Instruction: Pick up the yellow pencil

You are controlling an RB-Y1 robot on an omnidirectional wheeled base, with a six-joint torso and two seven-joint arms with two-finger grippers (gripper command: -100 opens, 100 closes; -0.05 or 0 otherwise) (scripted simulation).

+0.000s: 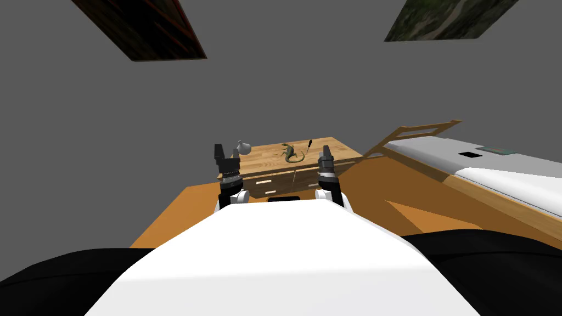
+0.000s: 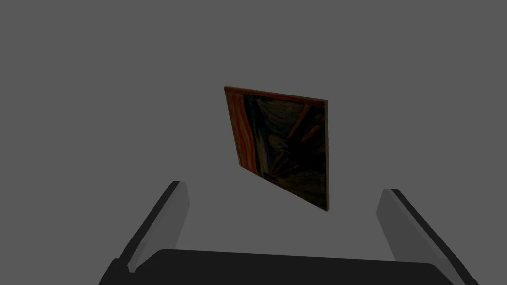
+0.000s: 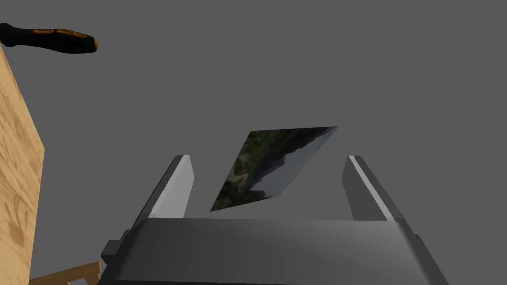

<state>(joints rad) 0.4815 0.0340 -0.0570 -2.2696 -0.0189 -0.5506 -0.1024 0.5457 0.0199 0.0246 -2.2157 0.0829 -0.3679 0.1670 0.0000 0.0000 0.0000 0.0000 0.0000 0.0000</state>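
Left gripper (image 2: 284,190), right gripper (image 3: 267,158) both stood with fingers apart, empty. No yellow pencil discernible; risk was right gripper seizing black-orange screwdriver (image 1: 309,145) ahead of it on dresser (image 1: 263,159).

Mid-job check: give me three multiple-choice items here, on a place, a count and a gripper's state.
1. The green lizard on the wooden dresser lies: A. between the grey jug and the black-handled tool; B. left of the jug; C. right of the tool.
2. Things on the dresser top: A. one; B. three; C. five.
3. The right gripper is: A. shut on the tool; B. open and empty; C. shut on the lizard.
Answers: A, it sits between them; B, jug, lizard, tool; B, fingers apart, nothing between.
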